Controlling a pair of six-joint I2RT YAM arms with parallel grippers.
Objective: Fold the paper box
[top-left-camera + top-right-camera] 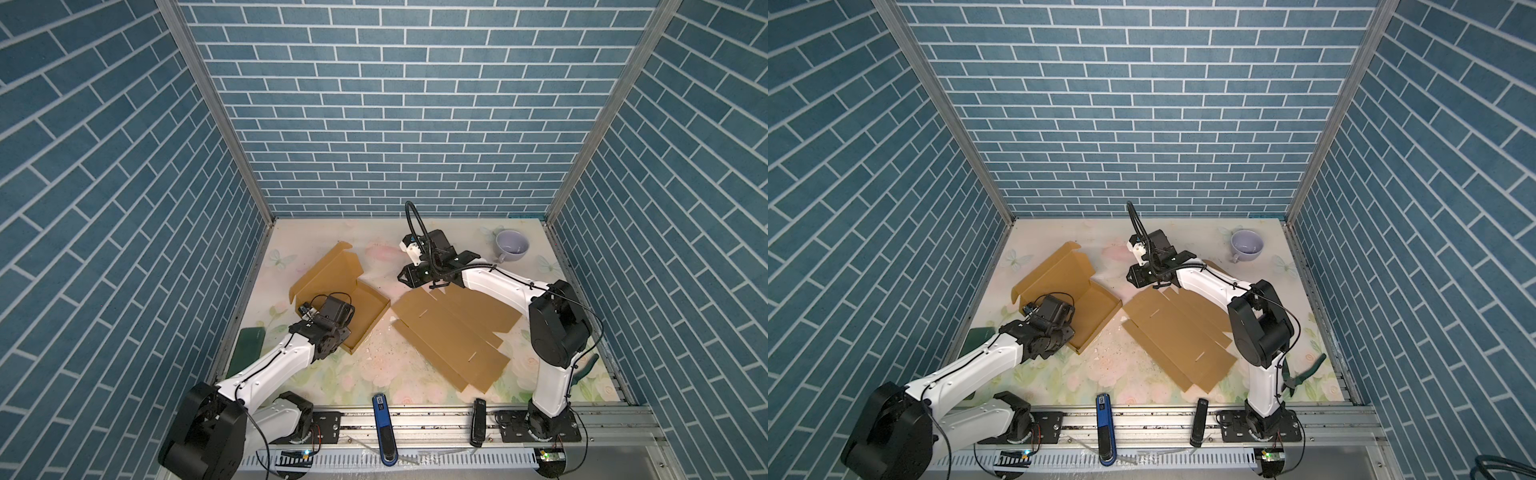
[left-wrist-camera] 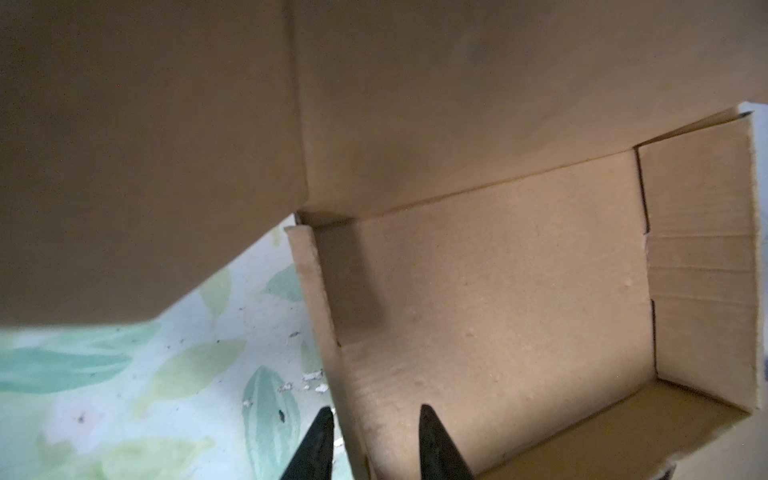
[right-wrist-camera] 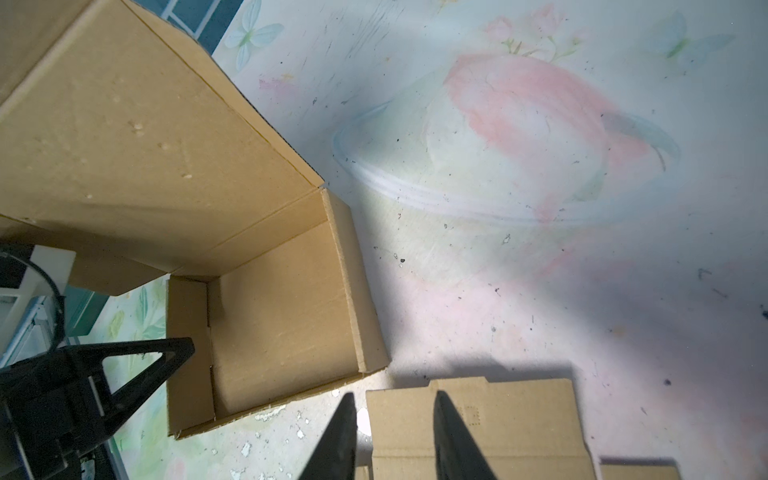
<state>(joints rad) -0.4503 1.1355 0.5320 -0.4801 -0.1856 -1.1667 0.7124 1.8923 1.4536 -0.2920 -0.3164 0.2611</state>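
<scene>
Box point(image 1: 370, 309), half-formed with its lid raised, is set at the surface's point(image 1: 374, 374) left. Its near-left wall is straddled by the part-open left fingers point(image 2: 316, 449), probably to steady it. Right fingers point(image 3: 336, 436), narrowly parted and empty, are held over a flat sheet point(image 1: 453, 336).

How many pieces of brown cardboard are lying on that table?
2. A partly folded box, lid up, sits on the left; a flat unfolded sheet lies to its right. Smaller scraps might be hidden.
</scene>
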